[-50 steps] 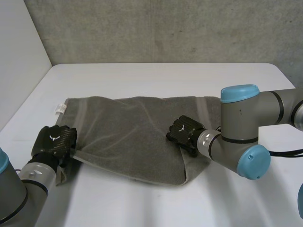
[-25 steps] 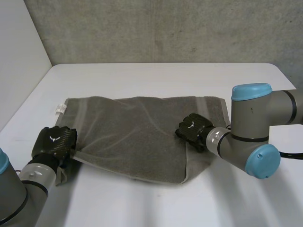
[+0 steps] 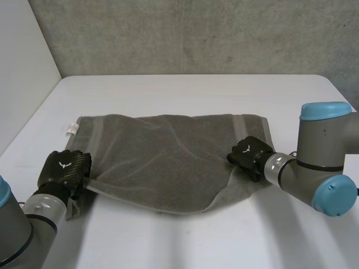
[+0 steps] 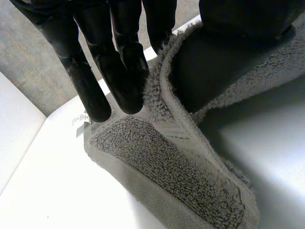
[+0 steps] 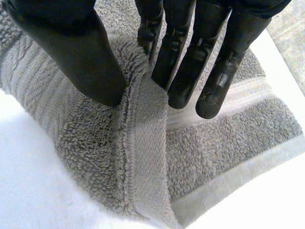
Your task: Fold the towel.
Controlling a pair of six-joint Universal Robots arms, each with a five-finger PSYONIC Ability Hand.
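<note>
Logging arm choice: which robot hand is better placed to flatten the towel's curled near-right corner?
Right, likely: right robot hand pinches the towel beside that curl; left robot hand pinches the near-left corner.

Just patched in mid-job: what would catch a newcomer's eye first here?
A grey towel lies rumpled across the middle of the white table. The left robot hand pinches the towel's left edge between fingers and thumb. The right robot hand pinches a raised fold at its right end, where the near edge curls up off the table.
</note>
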